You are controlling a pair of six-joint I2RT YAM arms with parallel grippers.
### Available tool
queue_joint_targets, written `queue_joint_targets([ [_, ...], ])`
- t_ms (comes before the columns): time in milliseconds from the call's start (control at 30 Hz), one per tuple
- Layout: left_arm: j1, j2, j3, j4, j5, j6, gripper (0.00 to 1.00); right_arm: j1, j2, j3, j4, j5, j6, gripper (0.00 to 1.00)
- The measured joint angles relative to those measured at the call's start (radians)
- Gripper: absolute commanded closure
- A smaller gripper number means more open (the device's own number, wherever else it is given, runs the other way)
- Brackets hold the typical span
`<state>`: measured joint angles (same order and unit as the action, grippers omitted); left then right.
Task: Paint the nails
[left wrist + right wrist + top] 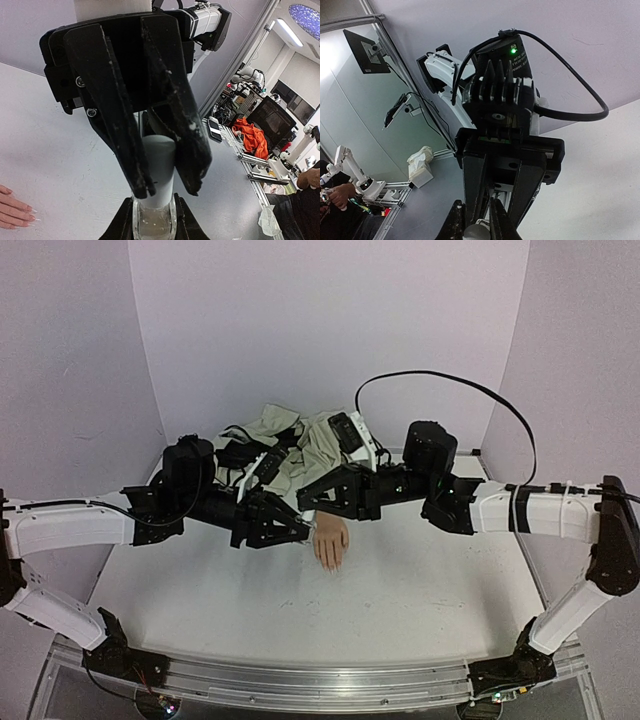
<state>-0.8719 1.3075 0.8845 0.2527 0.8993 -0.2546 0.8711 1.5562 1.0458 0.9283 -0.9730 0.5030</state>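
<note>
Partly hidden: mannequin hand (331, 543) on table (400, 610), just beneath meeting claws, wrist covered by them. Cream sleeve (280, 425) bunched behind arms. Nails (30, 212) readable only in left wrist view, at lower-left edge, rest of hand cut off; too small from top. Left claw (152, 200) clamped on clear small bottle (152, 226), only tips in frame. Right claw (168, 189) clamped on white cap (161, 167) above it. Cap loosened or not: cannot tell.
</note>
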Motion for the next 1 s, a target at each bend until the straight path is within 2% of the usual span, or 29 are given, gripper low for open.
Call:
queue_joint_targets([
  [233,0.000,-0.010,0.000,-0.019,-0.052,0.029,1.00,-0.006,0.017,0.000,0.026,0.002,-0.008,1.00],
  [467,-0.015,-0.071,-0.029,-0.062,-0.375,0.109,1.00,-0.015,0.060,0.044,-0.010,0.146,-0.064,1.00],
  [600,-0.024,-0.072,-0.030,-0.085,-0.599,0.170,1.00,-0.005,0.082,0.074,-0.069,0.341,-0.071,1.00],
  [833,-0.026,0.063,0.021,-0.069,-0.862,0.255,1.00,0.111,0.133,0.162,-0.242,0.962,-0.056,1.00],
  [900,-0.024,0.116,0.049,-0.060,-0.907,0.266,1.00,0.116,0.160,0.186,-0.268,1.052,-0.044,1.00],
  [1000,-0.024,0.162,0.059,-0.039,-0.945,0.278,1.00,0.116,0.186,0.205,-0.292,1.107,-0.031,1.00],
])
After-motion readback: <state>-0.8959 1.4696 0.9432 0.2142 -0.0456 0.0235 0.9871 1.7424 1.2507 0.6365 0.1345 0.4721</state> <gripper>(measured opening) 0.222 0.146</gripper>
